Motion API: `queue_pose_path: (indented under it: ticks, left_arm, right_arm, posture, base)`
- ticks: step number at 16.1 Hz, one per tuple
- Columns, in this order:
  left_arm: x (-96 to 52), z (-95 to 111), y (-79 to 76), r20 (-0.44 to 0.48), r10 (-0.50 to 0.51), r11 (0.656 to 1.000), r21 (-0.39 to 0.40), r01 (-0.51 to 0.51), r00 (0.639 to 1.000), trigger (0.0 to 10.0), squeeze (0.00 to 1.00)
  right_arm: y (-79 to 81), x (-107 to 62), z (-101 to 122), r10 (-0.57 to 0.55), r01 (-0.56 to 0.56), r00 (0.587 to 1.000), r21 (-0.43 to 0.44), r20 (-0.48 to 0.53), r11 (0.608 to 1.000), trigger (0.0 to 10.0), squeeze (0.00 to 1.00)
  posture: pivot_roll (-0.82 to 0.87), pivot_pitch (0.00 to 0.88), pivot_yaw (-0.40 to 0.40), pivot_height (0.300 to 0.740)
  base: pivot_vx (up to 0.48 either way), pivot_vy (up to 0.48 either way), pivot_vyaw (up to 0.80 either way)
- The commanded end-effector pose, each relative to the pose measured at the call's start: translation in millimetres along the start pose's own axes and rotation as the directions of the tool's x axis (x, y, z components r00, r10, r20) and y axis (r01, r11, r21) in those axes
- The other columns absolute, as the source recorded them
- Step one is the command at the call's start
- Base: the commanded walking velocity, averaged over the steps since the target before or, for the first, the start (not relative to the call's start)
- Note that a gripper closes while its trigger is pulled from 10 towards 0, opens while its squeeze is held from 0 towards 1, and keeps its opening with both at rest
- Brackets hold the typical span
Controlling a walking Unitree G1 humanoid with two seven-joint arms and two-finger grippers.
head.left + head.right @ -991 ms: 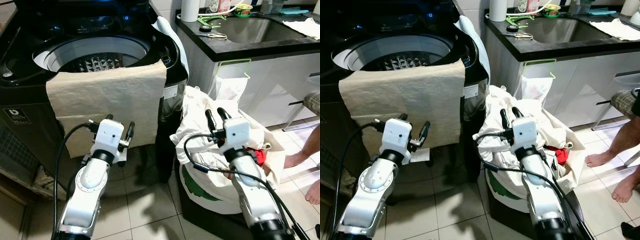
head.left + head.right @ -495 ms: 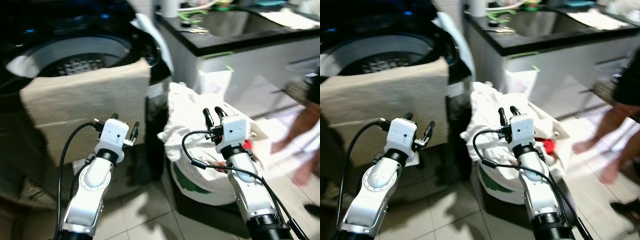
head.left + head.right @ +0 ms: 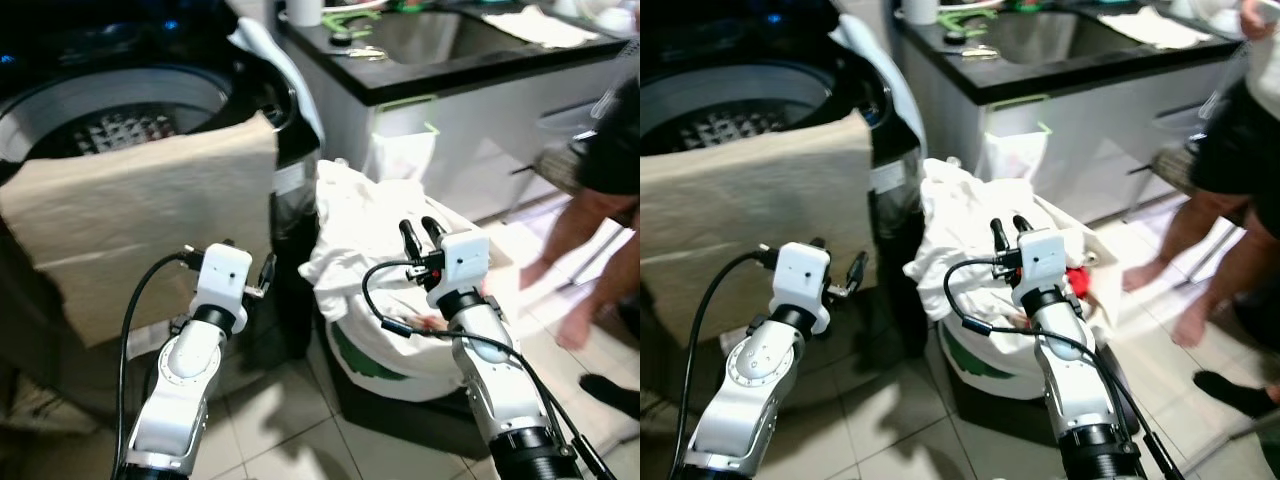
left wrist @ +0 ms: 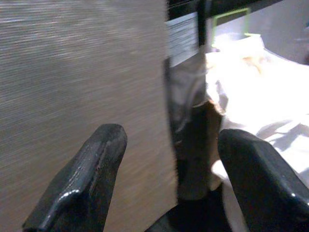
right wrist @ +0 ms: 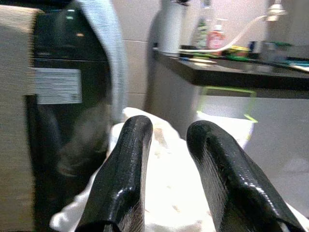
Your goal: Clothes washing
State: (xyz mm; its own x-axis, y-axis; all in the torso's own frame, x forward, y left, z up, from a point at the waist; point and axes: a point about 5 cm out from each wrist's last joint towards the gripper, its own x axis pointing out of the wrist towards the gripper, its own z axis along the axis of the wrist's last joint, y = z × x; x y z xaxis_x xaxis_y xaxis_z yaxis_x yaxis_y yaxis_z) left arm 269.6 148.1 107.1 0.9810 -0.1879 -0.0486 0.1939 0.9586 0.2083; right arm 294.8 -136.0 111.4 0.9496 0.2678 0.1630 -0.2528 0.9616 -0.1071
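1. Laundry bag [image 3: 400, 350] on floor at 3 o'clock of washer [image 3: 290, 110], heaped with white clothes [image 3: 360, 225]; bit of red cloth [image 3: 1077, 282] deep at 3 o'clock side of heap
2. Beige towel [image 3: 140, 220] draped over washer's front rim, hanging down front; drum [image 3: 110, 125] open behind it
3. Right gripper [image 3: 420, 233] hovering just above heap, fingers [image 5: 130, 159] a narrow gap apart, holding nothing
4. Left gripper [image 3: 248, 270] low in front of washer, near towel's lower corner at 9 o'clock of bag, fingers [image 4: 91, 169] spread wide, empty
5. Clothes judged soft, light, limp: likely to sag, trail and drag neighbours out when lifted
6. Best hold judged a raised fold or bunched ridge near top of heap at 12 o'clock of right gripper, pinched deep enough to take several layers, not a loose edge
7. Towel on rim likely to slip off if brushed
8. Person's bare legs [image 3: 1210, 250] standing at 3 o'clock, well apart from bag
9. Counter [image 3: 480, 60] with sink at 1 o'clock
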Motion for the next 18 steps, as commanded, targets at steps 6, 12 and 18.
queue_pose_path:
  ticks: [6, 12, 18]
  left_arm:
    - [-41.8, -20, 5.5, 0.0, -0.024, 0.999, 0.045, 0.024, 1.0, 10.0, 0.0]
    - [-35.0, -13, -5.9, 0.031, -0.08, 0.99, 0.119, 0.076, 0.996, 10.0, 0.0]
    - [-31.7, -9, -9.4, 0.054, -0.104, 0.99, 0.1, 0.098, 0.993, 10.0, 0.0]
  right_arm:
    - [-18.9, -30.7, -16, -0.038, 0.037, 0.998, -0.03, -0.045, 0.999, 10.0, 0.0]
    - [-17.3, -28.7, -18, -0.034, 0.033, 0.998, -0.025, -0.051, 0.999, 10.0, 0.0]
    - [-13.5, -22.8, -17, -0.022, 0.021, 0.999, -0.024, -0.039, 0.999, 10.0, 0.0]
  posture:
    - [0.05, 0.0, 0.018, 0.74]
    - [0.05, 0.0, 0.021, 0.74]
    - [0.05, 0.0, 0.025, 0.74]
  base:
    - [0.0, 0.0, 0.0]
    - [0.0, 0.0, 0.0]
    - [0.197, 0.0, 0.0]
